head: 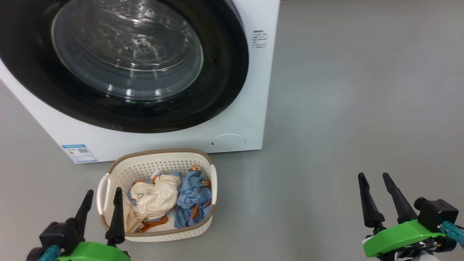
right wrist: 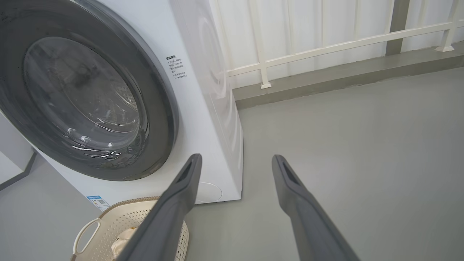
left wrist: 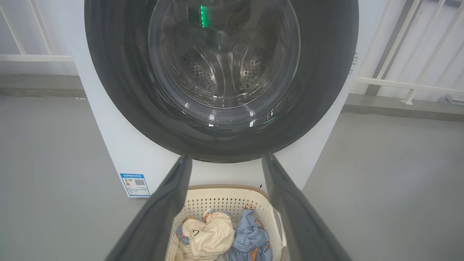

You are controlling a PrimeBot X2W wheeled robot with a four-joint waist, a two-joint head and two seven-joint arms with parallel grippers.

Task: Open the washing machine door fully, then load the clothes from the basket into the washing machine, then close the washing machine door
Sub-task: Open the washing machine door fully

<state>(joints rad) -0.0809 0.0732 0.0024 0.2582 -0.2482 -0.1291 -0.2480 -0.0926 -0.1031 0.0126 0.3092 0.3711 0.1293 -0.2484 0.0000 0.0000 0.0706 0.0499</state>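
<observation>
Left fingers [head: 116, 214] and right fingers [head: 368, 203]: spread wide, empty, low before the machine. Washing machine door [head: 119, 61]: shut; glossy black rim, bulging clear glass. Advice: hook the rim edge, swing it out along its arc. Basket [head: 159, 151]: perforated cream plastic, just before the white boxy washing machine [head: 253, 90], holding soft crumpled clothes [head: 156, 197]. Floor [head: 344, 90]: smooth grey.

Soft, even light fills every view, bright, with faint shadows on the grey floor [head: 344, 90]. Small white glints and a green reflection sit on the washing machine door [left wrist: 221, 72] glass. Wrist views warp toward the edges (the railing [left wrist: 398, 84] leans outward); focus is sharp.
</observation>
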